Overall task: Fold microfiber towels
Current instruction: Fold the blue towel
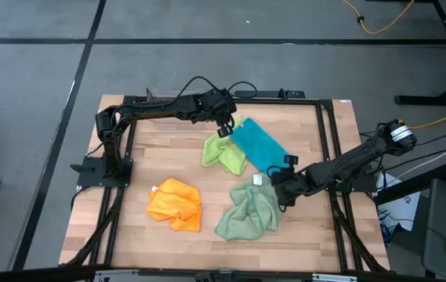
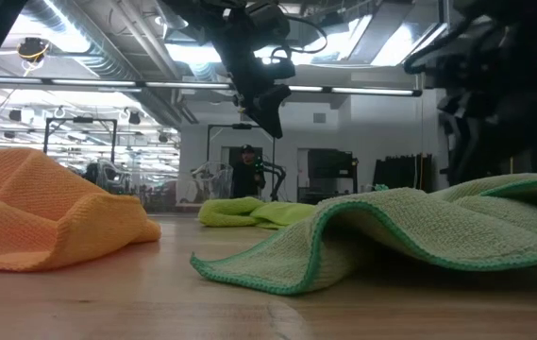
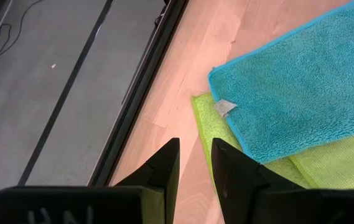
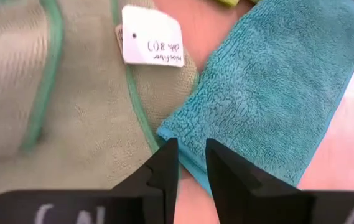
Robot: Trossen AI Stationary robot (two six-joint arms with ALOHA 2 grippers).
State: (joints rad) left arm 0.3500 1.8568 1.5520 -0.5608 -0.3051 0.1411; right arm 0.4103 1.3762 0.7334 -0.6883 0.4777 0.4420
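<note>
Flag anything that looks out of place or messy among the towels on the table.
Only the teal towel lies folded flat; its far end overlaps the crumpled lime towel, its near corner the sage towel. The sage and orange towel sit in rumpled heaps. Nothing looks damaged. Left pincer hovers by the lime towel's corner, right pincer at the teal corner.

**Cloth, wood and matt black parts**

The teal blue terry cloth towel (image 4: pixel 270 87) has a looped, nubbly pile and a small grey fabric tag (image 3: pixel 225 108). The lime green microfiber towel (image 3: pixel 335 165) looks finer and flatter in weave. The pale sage green towel (image 4: pixel 71 118) is a soft, short-napped cloth with a darker green stitched edge and a white paper-like label (image 4: pixel 152 36). The orange towel (image 2: pixel 41 212) shows a fine waffle-like knit. The pale wooden surface (image 1: pixel 168 149) is smooth with a dull sheen. Both end effectors, left (image 3: pixel 194 163) and right (image 4: pixel 191 163), have matt black, plastic-looking fingers.
</note>
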